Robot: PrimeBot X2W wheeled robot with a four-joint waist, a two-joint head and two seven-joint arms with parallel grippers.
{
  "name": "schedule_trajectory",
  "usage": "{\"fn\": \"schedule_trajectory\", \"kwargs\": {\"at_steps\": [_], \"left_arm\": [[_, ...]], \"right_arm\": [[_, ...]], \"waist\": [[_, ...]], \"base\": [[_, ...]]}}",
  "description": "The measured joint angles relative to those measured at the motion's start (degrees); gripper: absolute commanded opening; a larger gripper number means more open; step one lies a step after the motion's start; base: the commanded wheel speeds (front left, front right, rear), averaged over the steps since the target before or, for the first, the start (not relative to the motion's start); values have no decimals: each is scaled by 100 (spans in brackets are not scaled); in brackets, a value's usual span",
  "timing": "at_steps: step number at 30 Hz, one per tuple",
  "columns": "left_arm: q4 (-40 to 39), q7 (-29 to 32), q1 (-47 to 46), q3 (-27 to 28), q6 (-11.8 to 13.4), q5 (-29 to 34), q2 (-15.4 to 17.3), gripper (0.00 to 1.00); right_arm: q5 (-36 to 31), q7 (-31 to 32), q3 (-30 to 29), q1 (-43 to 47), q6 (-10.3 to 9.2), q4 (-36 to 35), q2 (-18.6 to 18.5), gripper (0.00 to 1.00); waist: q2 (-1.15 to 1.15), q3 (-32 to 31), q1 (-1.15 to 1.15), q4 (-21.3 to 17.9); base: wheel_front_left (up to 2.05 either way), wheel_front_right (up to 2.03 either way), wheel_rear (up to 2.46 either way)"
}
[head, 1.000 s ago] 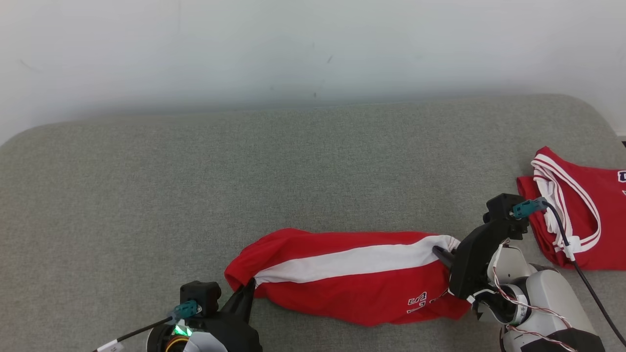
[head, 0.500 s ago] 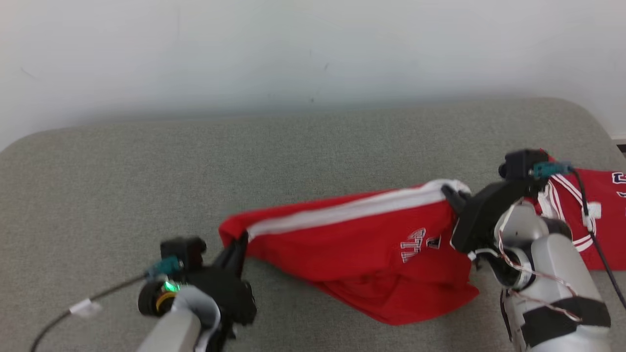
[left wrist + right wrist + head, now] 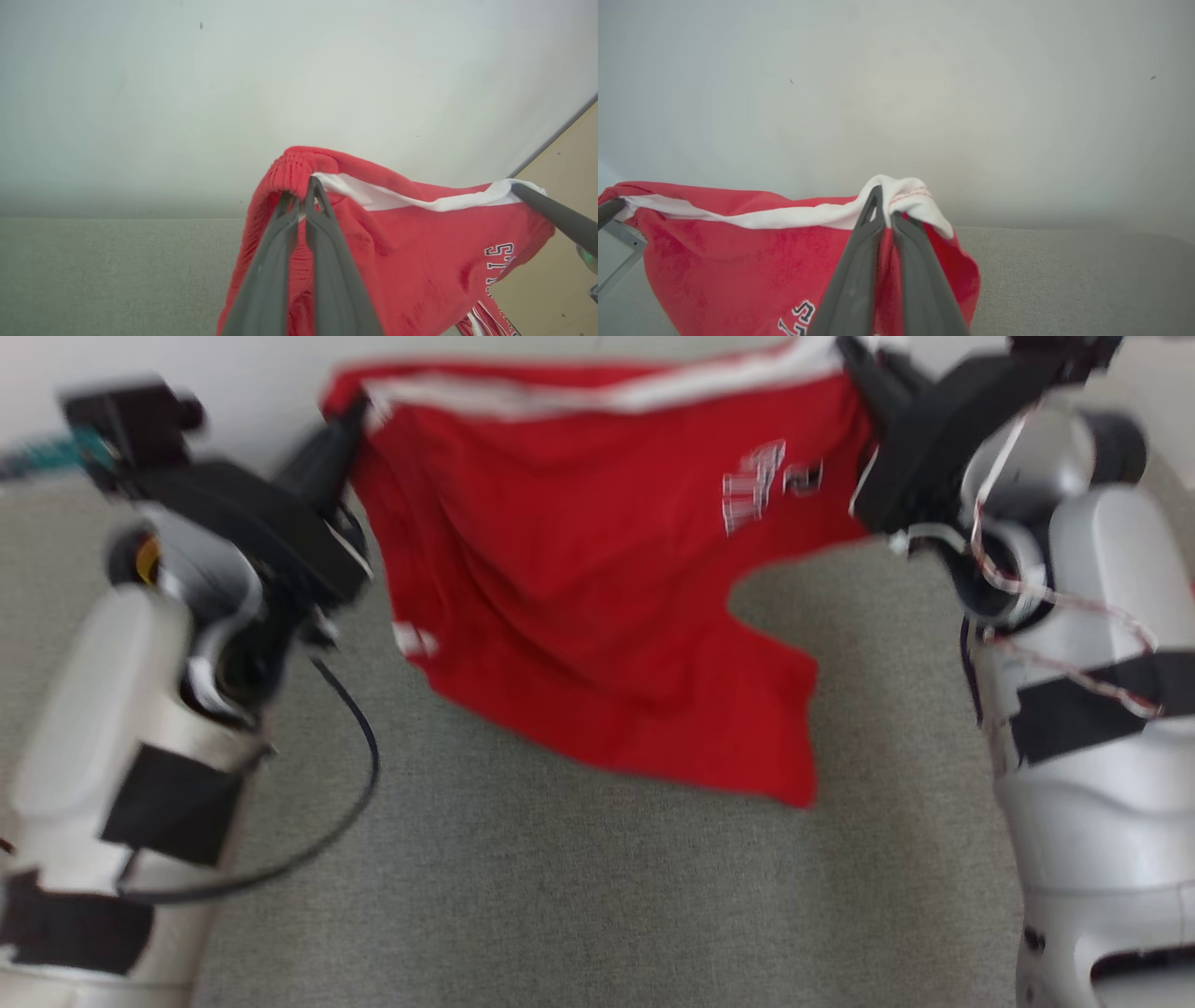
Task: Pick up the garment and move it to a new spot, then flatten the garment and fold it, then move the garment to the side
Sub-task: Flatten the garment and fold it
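Above the grey cushion (image 3: 560, 905), left pincer (image 3: 301, 198) and right pincer (image 3: 883, 207) each pinch the hanging garment (image 3: 579, 588)

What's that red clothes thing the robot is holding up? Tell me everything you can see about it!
The garment is soft red fabric with a white stripe along its top edge, a ribbed band at one end and white-and-dark lettering. It hangs spread out, wrinkled, over the grey padded surface. The left gripper pinches the ribbed end; the right gripper pinches the white end.
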Motion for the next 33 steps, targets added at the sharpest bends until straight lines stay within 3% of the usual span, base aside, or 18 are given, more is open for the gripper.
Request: {"fn": "schedule_trajectory", "kwargs": {"at_steps": [4, 9, 15, 19, 26, 33], "left_arm": [[-170, 113, -794, 201, 138, 2, 229, 0], [-258, -291, -1725, 446, 322, 115, 236, 0], [-231, -904, -2561, 660, 337, 247, 231, 0], [-165, -1395, -2883, 692, 265, 426, 247, 0], [238, -1915, -2150, 374, 60, 461, 166, 0], [-360, -2377, -790, -314, -16, 0, 143, 0]], "right_arm": [[-147, -504, 58, -932, 0, 212, -52, 0], [-424, -1616, 116, -2042, 0, 549, -148, 0], [-743, -3208, 303, -3056, 1, 926, -300, 0], [-884, -3911, 482, -3251, 1, 1291, -404, 0], [-649, -4188, 1193, -2857, 1, 1980, -472, 0], [64, -4239, 1815, -1653, 1, 1696, -870, 0]], "waist": [[1, 432, 1, -62], [0, 1016, 1, -138], [1, 1632, 1, -236], [1, 1950, 1, -317], [1, 2247, 1, -465], [1, 2052, -1, -452]], "base": [[0, 0, 0], [0, 0, 0], [0, 0, 0], [0, 0, 0], [0, 0, 0], [0, 0, 0]]}}
